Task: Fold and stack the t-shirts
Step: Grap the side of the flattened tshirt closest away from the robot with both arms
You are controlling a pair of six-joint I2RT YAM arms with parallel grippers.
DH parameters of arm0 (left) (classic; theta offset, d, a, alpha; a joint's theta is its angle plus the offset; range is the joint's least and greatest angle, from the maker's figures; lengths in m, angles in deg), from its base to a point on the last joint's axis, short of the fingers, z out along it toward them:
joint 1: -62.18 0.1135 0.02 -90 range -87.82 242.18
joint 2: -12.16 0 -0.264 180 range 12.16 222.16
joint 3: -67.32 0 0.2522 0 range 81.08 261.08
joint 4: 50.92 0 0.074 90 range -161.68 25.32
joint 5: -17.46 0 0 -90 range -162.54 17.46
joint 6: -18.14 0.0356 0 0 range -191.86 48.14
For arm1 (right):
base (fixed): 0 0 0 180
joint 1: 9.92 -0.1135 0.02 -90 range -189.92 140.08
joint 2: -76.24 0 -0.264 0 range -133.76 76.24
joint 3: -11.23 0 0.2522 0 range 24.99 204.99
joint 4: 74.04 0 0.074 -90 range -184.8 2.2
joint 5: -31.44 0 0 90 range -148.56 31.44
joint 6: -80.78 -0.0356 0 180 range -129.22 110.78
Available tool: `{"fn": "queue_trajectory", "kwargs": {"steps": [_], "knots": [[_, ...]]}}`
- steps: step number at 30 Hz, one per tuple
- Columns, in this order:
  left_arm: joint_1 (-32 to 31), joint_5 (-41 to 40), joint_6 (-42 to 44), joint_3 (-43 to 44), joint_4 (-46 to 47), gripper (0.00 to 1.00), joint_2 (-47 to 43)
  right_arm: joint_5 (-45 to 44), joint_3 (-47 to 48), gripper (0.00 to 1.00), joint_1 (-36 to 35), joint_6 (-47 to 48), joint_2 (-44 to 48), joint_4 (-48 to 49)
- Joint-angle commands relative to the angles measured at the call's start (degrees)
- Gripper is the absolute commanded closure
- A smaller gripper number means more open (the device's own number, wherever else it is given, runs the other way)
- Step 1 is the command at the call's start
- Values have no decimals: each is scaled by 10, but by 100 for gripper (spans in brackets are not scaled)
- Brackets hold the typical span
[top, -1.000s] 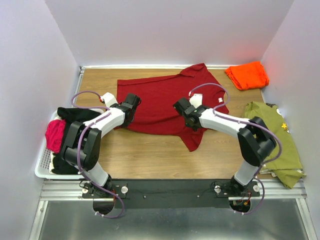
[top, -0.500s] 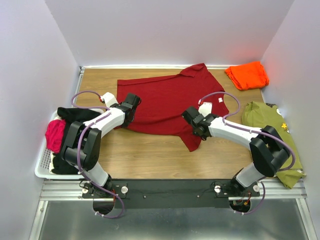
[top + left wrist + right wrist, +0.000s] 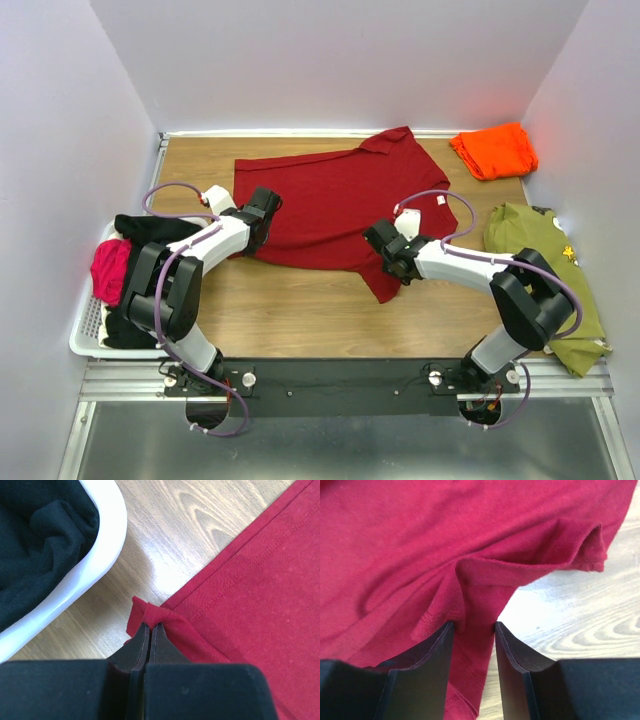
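White basket, left edge of the wooden table: black cloth and a pink garment are held in it.

The dark red t-shirt is spread flat at the far centre. The orange t-shirt is folded in the far right corner. An olive garment is draped at the right edge.

The left arm is stretched low to the red shirt's left hem. The left gripper is pressed together, with a hem corner pinched at its tips just beside the basket rim.

The right arm is bent inward at the shirt's near sleeve. The right gripper is spread, and a raised fold of red cloth is seen between the parted fingers.
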Motion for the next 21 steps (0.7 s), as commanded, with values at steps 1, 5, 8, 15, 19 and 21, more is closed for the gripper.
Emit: {"fn": "queue_trajectory", "kwargs": {"steps": [1, 5, 8, 15, 19, 21], "knots": [[5, -11, 1, -6, -1, 100, -7, -3, -6, 52, -4, 10, 16, 34], [5, -11, 1, -5, -1, 100, -6, -5, -9, 52, -4, 13, 23, 40], [5, -11, 1, -5, -1, 100, -5, -3, -6, 52, -4, 12, 23, 40], [5, -11, 2, -6, -1, 100, -3, 3, -4, 52, -5, 10, 32, 40], [5, -12, 2, -6, -1, 100, -2, 4, -3, 52, -6, 6, 19, 41], [5, -13, 2, -5, -1, 100, -2, 4, -4, 52, -7, 5, 17, 41]]}}
